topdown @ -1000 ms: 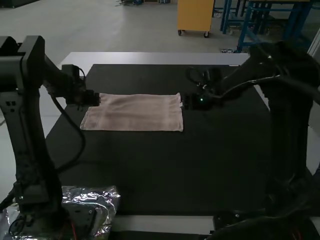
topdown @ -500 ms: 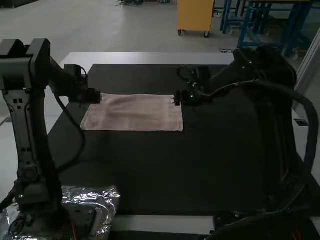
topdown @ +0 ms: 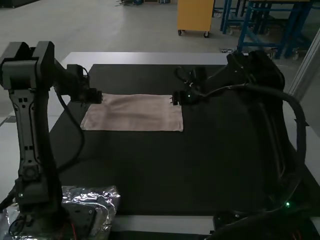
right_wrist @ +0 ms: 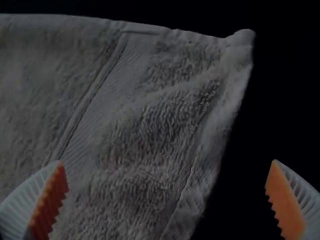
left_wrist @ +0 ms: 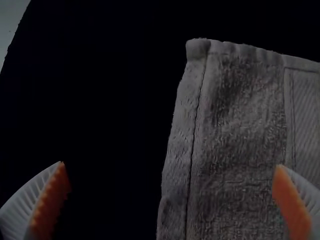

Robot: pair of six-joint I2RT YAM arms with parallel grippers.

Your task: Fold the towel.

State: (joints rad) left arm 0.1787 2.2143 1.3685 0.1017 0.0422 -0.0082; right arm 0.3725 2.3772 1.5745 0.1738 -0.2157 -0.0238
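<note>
i see the towel (topdown: 132, 114) lying flat toward eleven o'clock on the dark bench (topdown: 200, 165). my left gripper (topdown: 100, 97) is at its ten o'clock corner, my right gripper (topdown: 174, 98) at its two o'clock; both have fingers parted wide, a towel edge showing between each pair.
</note>
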